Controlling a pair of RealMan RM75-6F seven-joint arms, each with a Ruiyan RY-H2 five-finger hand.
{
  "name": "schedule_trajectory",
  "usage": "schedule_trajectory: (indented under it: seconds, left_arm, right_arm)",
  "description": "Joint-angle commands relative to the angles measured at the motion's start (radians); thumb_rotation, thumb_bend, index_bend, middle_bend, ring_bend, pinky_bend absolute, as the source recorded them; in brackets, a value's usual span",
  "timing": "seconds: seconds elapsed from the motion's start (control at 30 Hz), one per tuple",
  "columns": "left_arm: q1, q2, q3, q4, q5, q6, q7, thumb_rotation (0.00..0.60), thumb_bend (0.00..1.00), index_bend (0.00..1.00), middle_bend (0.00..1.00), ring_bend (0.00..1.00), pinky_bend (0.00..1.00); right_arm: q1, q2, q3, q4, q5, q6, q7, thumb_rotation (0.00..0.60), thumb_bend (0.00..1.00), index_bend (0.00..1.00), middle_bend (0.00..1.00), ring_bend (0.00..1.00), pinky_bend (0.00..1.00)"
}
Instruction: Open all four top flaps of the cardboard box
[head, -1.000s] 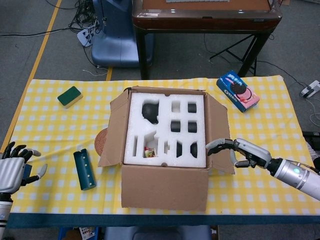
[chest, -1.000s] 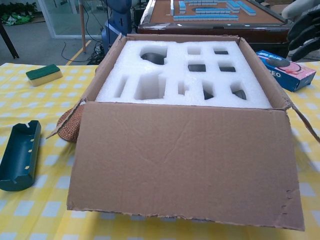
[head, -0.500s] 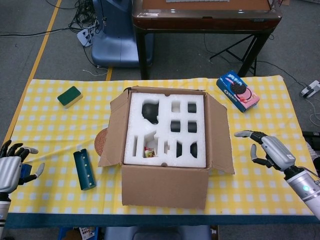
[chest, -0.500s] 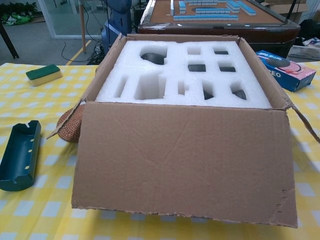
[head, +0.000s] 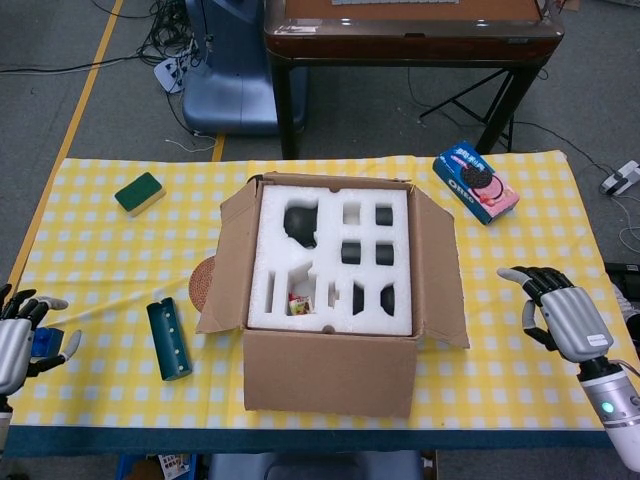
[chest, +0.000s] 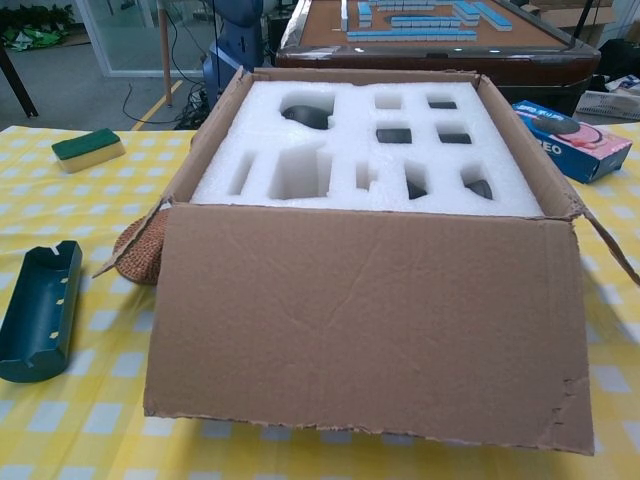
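Right hand (head: 560, 312) withdrawing from box's right flap, fingers spread, holding nothing; left hand (head: 18, 335) idling at surface edge, also spread, empty; brown cardboard box (head: 330, 375) sitting mid yellow-checked surface (head: 100, 250), flaps folded outward, white foam insert (head: 335, 255) showing; task looking complete

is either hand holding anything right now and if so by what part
Nothing is held. The right hand is open beside the box; the left hand is open at the table edge.
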Motion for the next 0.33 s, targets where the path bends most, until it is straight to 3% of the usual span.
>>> schedule_trajectory:
  seconds: [0.03,0.33]
  left_arm:
    - [0.008,0.001,0.005,-0.006,0.006,0.009,-0.001,0.342,0.35,0.4,0.32,0.16,0.0]
    - [0.028,-0.009,0.007,-0.017,0.007,0.03,-0.005,0.345,0.35,0.4,0.32,0.16,0.0]
  right_arm:
    - [-0.033,-0.011,0.002,-0.004,-0.02,0.02,-0.026,0.6,0.79,0.2,0.23,0.2,0.2]
    - [-0.096,-0.004,0.006,-0.022,-0.029,0.044,-0.042,0.6,0.79,0.2,0.23,0.2,0.2]
